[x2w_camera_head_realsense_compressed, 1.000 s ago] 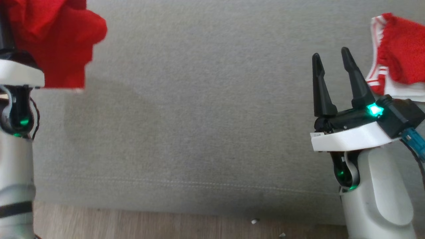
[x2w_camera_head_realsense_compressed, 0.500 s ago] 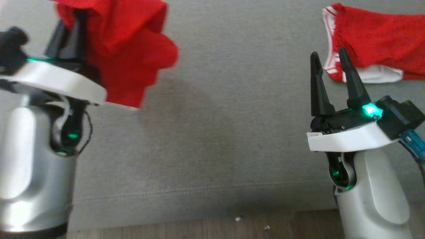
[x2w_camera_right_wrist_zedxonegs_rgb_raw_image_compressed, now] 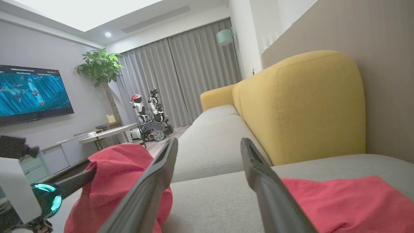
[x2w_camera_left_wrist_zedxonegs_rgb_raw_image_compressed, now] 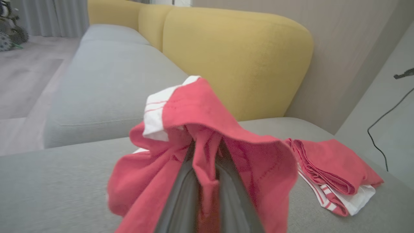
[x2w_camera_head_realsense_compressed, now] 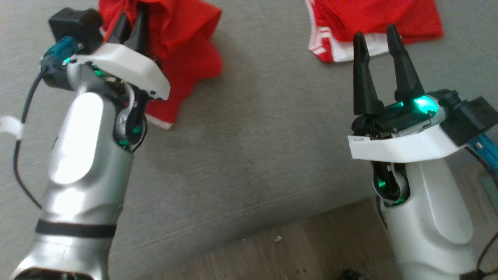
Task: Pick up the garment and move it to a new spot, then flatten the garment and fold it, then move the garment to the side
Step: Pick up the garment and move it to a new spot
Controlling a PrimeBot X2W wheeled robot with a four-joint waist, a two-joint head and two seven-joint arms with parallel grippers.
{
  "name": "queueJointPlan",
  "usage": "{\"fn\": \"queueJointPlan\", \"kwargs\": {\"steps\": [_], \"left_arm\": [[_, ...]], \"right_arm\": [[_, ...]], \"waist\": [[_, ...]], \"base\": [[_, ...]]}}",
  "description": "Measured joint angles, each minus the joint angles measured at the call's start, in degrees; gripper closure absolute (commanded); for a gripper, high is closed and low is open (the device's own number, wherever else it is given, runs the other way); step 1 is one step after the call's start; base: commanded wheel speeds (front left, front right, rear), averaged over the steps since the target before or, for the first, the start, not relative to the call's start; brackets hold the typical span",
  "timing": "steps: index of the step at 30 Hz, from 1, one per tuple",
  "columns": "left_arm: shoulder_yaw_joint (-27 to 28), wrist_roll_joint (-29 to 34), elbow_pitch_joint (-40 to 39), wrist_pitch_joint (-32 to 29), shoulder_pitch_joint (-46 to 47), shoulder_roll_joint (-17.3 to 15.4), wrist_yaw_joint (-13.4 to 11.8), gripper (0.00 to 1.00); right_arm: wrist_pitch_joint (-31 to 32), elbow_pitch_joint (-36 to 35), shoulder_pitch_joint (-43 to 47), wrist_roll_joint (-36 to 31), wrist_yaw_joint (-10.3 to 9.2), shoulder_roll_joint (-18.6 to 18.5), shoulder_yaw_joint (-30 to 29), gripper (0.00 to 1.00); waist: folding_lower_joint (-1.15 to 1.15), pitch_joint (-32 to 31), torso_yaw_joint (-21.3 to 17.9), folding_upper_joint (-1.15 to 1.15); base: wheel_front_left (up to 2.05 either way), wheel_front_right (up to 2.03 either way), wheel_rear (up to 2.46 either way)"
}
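Note:
The garment [x2w_camera_head_realsense_compressed: 183, 50] is a bunched red piece with white trim, and my left gripper [x2w_camera_head_realsense_compressed: 132, 21] is shut on it over the grey sofa seat [x2w_camera_head_realsense_compressed: 249, 128]. In the left wrist view the garment [x2w_camera_left_wrist_zedxonegs_rgb_raw_image_compressed: 207, 129] drapes over both fingers, with a fold pinched between them and their tips hidden. My right gripper [x2w_camera_head_realsense_compressed: 375, 33] stands open and holds nothing, a little in front of a second red garment [x2w_camera_head_realsense_compressed: 373, 15]. From the right wrist, the open gripper [x2w_camera_right_wrist_zedxonegs_rgb_raw_image_compressed: 209, 142] has the held garment [x2w_camera_right_wrist_zedxonegs_rgb_raw_image_compressed: 119, 174] to its left.
The second red garment with white striped trim [x2w_camera_left_wrist_zedxonegs_rgb_raw_image_compressed: 333, 165] lies folded flat on the seat at the right. A yellow backrest [x2w_camera_left_wrist_zedxonegs_rgb_raw_image_compressed: 239, 58] rises behind the seat. The seat's front edge meets the wooden floor [x2w_camera_head_realsense_compressed: 311, 249] near my arms. A cable [x2w_camera_left_wrist_zedxonegs_rgb_raw_image_compressed: 381, 123] runs over the grey surface at the left.
The head view has shifted. My left arm, still gripping the garment, has come in from the left edge and now sits closer to the folded garment. My right gripper has stayed open.

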State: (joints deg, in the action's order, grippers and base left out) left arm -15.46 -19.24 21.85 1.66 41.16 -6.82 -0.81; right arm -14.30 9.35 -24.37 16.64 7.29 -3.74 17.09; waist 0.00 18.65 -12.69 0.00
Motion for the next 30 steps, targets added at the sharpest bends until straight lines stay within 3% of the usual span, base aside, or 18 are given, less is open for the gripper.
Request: {"fn": "queueJointPlan", "kwargs": {"steps": [2, 3, 4, 5, 9, 13, 23, 30], "left_arm": [[-0.48, 0.38, 3.69, 1.3, 1.75, 0.88, -0.22, 1.0], [-0.66, 0.77, 5.47, 2.14, 2.64, 1.31, -0.43, 0.79], [-1.02, 1.29, 7.2, 2.97, 3.61, 1.57, -0.73, 0.44], [-1.32, 1.62, 8.96, 3.8, 4.6, 1.81, -0.73, 0.0], [-2.58, 2.01, 14.97, 5.72, 7.22, 2.61, -0.12, 0.0], [-3.33, 1.99, 18.31, 8.39, 7.61, 3.22, 0.82, 0.0], [-1.35, -0.09, 15.78, 12.26, 6.05, 2.09, 2.38, 0.0], [0.19, 0.22, 6.81, 12.65, -4.44, -1.55, 2.33, 0.0]], "right_arm": [[-0.05, -0.04, -0.82, 0.7, 0.0, 0.01, 0.38, 0.0], [-0.07, -0.08, -1.25, 0.89, 0.0, 0.01, 0.62, 0.0], [-0.08, -0.09, -1.64, 1.03, 0.0, 0.0, 0.93, 0.0], [-0.16, -0.11, -1.9, 1.34, 0.0, 0.0, 1.32, 0.0], [-0.24, -0.37, -1.98, 1.88, 0.0, 0.02, 1.65, 0.0], [-0.24, -0.53, -1.97, 1.85, 0.0, 0.02, 0.79, 0.0], [-0.25, 0.87, -1.24, -0.74, 0.0, 0.03, -1.25, 0.0], [-0.12, 3.05, 1.79, -3.41, 0.0, 0.04, -2.22, 0.0]], "waist": [[0.0, 0.95, -2.0, 0.0], [0.0, 1.43, -2.95, 0.0], [0.0, 1.89, -3.86, 0.0], [0.0, 2.35, -4.72, 0.0], [0.0, 3.73, -7.05, 0.0], [0.0, 3.84, -6.65, 0.0], [0.0, 0.9, 0.8, 0.0], [0.0, -2.67, 7.02, 0.0]], "base": [[0.0, 0.0, 0.0], [0.0, 0.0, 0.0], [0.0, 0.0, 0.0], [0.0, 0.0, 0.0], [0.0, 0.0, 0.0], [0.0, 0.0, 0.0], [0.0, 0.0, 0.0], [0.0, 0.0, 0.0]]}}
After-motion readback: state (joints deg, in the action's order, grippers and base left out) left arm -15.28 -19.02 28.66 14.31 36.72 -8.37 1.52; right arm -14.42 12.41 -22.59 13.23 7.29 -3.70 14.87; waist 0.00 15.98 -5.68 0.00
